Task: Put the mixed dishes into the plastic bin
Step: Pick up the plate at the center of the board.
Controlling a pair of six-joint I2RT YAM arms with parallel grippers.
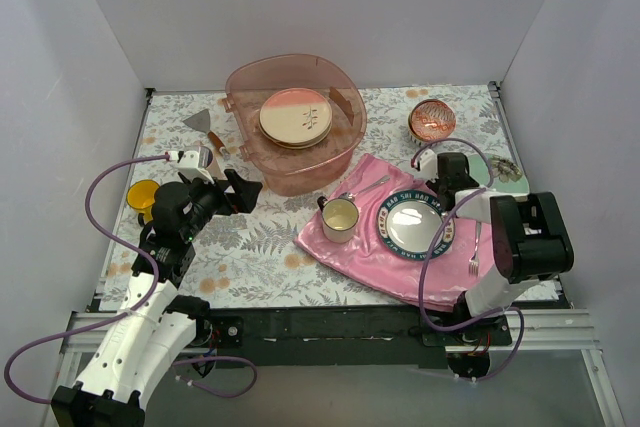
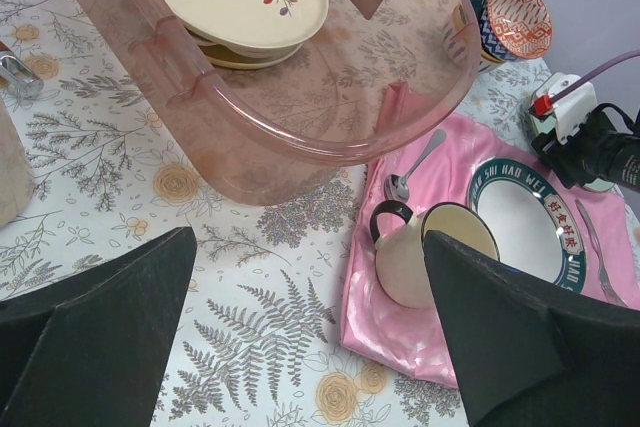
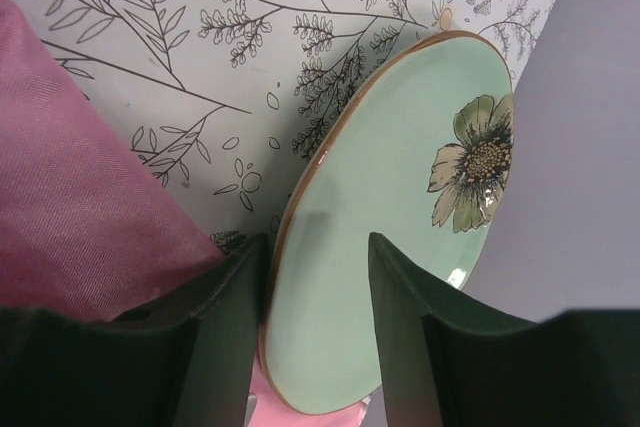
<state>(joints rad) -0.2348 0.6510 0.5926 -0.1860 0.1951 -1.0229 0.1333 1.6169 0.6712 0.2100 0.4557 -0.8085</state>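
Mint-green plate (image 3: pixel 400 227) lies on the worktop (image 1: pixel 260 257) near its right edge, well apart from the bin (image 1: pixel 295 172). Right fingers (image 3: pixel 220 337) stand spread astride its rim, not clenched. Left fingers (image 2: pixel 100 317) are spread and empty. Advised: seat the rim deep between the fingers before closing and lifting.

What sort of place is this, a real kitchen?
Probably a staged lab cell, not a kitchen: plain white walls box in a floral-covered table, with a plastic bin and mint-green plate laid out.

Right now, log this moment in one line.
left jaws: open, facing plastic bin | right jaws: open over mint-green plate rim | in bin: stacked plates | outside: yellow mug, red-patterned bowl
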